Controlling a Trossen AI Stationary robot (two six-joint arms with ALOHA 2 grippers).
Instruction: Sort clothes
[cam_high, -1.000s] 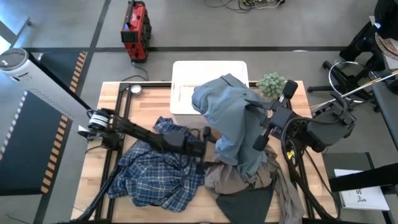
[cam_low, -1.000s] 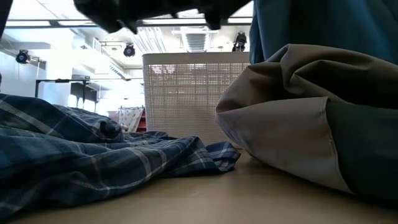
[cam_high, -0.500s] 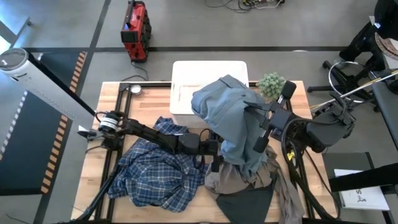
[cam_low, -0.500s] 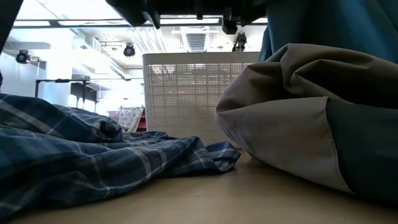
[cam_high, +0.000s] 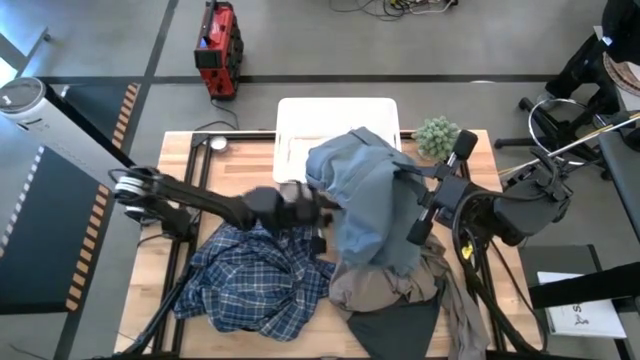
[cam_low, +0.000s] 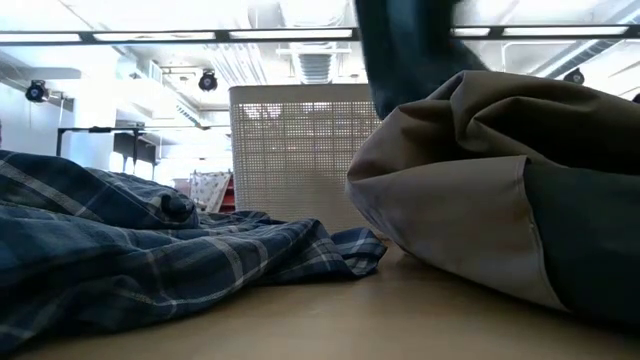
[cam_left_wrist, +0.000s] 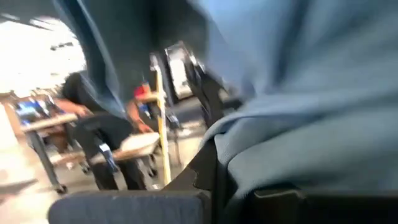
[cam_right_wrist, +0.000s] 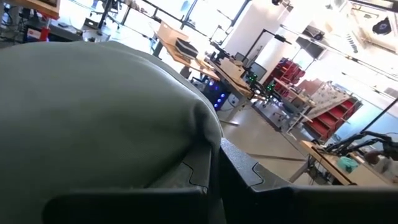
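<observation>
High view — grey-blue shirt (cam_high: 365, 195) hangs lengthwise toward the bin (cam_high: 335, 115), both end effectors gripping it.

The high view shows the right claw; the left claw (cam_high: 305, 212) is motion-blurred

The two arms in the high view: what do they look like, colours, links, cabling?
Both arms are dark, near black. The left arm is a slim jointed link with a silvery ringed joint at its base. The right arm looks bulkier, with black cables looping around its base.
</observation>
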